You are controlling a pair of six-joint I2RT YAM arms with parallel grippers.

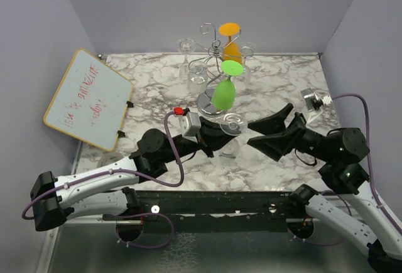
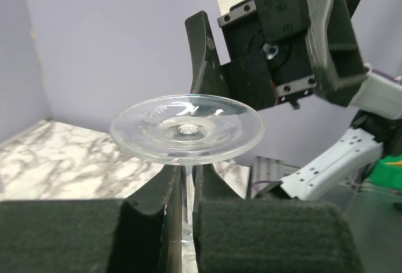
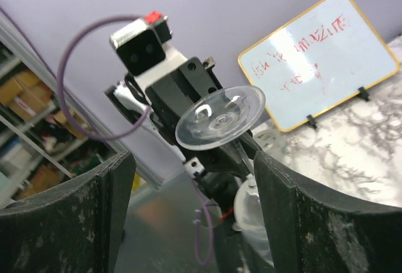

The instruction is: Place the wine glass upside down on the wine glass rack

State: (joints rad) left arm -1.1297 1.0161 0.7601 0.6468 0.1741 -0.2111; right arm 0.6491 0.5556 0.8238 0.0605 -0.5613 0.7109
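Wine glass (image 1: 232, 123): clear and upside down, with its round foot on top and its bowl hanging below. It is up in the air over the table, on the near side of the rack and not on it.
Glass from my left wrist: the foot fills the middle of the view, and the stem runs straight down between my fingers (image 2: 154, 191).
My left gripper (image 1: 218, 140): clamped on the stem just under the foot, one finger on each side.
My right gripper (image 1: 251, 132): fingers spread apart with nothing in them. It points at the glass from the right, near it but not touching.
Wine glass rack (image 1: 213, 52): stands at the back centre of the table, beyond the held glass, with its shiny round base down.
Green glass (image 1: 224, 94): hangs bowl down on the rack's near side, just beyond the clear foot.
Orange glass (image 1: 231, 47): hangs on the rack's far side.
Clear glasses (image 1: 196, 75): on the rack's left arms, but hard to make out.
Whiteboard (image 1: 88, 97): propped at the table's left edge. I cannot read its red writing.
Table (image 1: 157, 78): marbled white and grey.
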